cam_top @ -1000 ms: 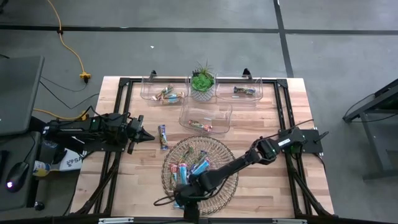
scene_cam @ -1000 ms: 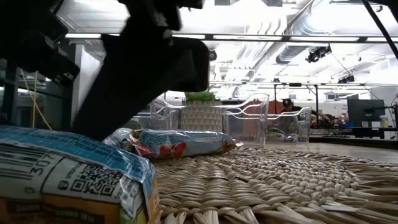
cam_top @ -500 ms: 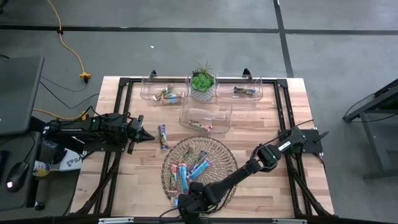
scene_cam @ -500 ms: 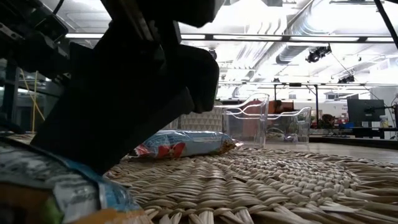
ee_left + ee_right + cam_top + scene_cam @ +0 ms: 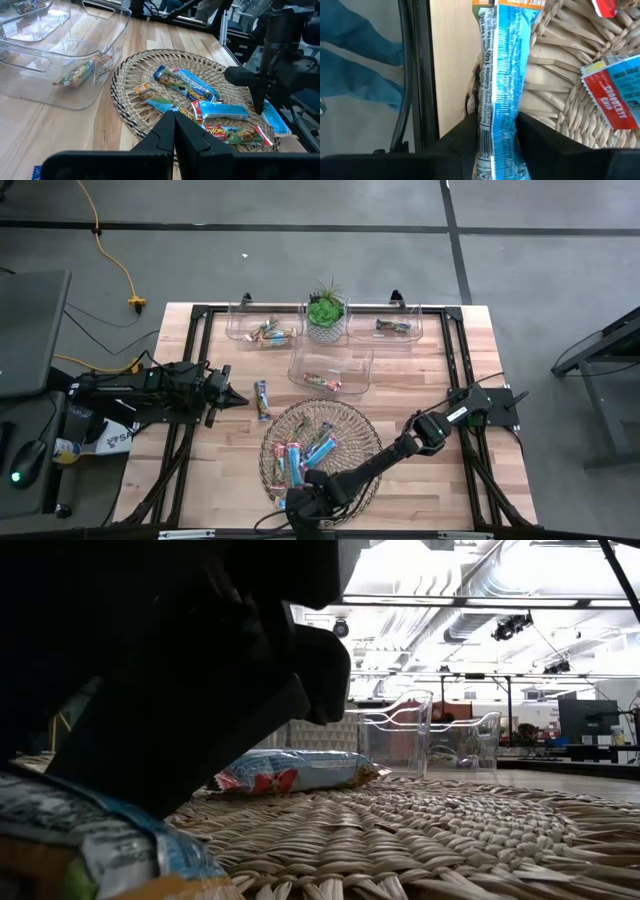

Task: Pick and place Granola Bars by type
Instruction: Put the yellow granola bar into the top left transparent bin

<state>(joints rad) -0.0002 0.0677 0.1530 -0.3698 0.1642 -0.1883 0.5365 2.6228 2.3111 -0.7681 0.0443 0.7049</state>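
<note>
High view: right pincer (image 5: 303, 505) down at the near edge of the wicker tray (image 5: 364, 427), over a blue bar there; more Granola Bars (image 5: 322, 447) lie loose on the tray, one bar (image 5: 262, 398) on the tabletop (image 5: 440, 360) left of it, others already in three clear bins (image 5: 331, 370) at the far side. Left pincer (image 5: 238, 397) waits at the left, just beside that stray bar. Low view: dark arm mass fills the near left over a blue wrapper (image 5: 120, 845); a second bar (image 5: 295, 769) rests behind. Left wrist view: left fingers pressed together, nothing between them. Right wrist view: right fingers straddle the blue bar (image 5: 497, 70) across its narrow width; grip not confirmed closed, though contact looks tight. Judgement: light, thin, crinkly, slippery foil; pinch mid-length across the width.
</note>
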